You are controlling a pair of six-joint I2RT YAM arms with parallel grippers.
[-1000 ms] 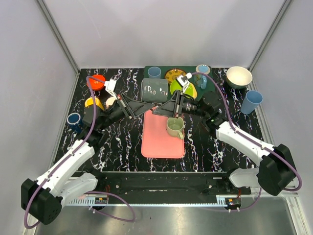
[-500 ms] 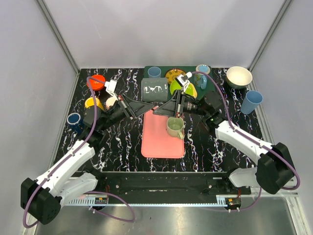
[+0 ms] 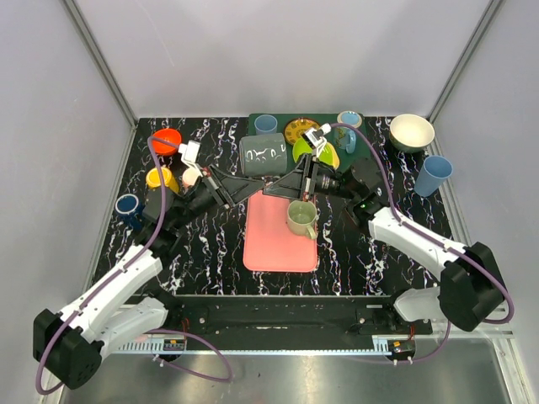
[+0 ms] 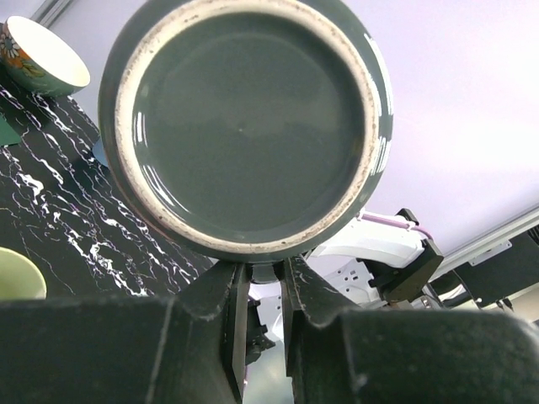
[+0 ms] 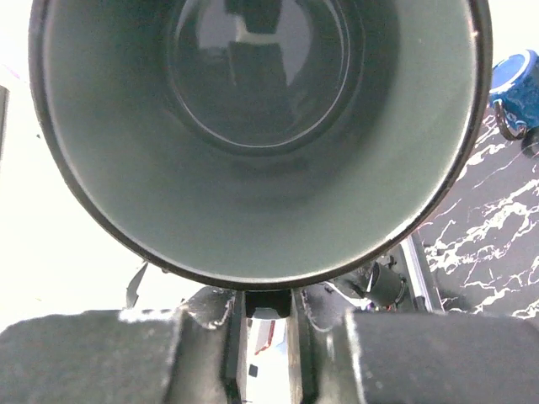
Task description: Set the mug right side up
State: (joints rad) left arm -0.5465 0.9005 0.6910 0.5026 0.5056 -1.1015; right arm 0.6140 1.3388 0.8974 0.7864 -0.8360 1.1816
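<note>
You hold the mug (image 3: 264,155) on its side above the counter (image 3: 202,244), base facing the left gripper (image 4: 264,282) and open mouth facing the right gripper (image 5: 268,307). Each gripper is pinched narrow on its lower edge. The mug's long axis runs from one gripper to the other.

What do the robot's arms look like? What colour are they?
The left arm and right arm match: smooth white tubes joined by chunky black joints. A thin purple cable loops along each one. The left gripper and right gripper are black, each with two flat fingers. A little white block sits behind each gripper.
</note>
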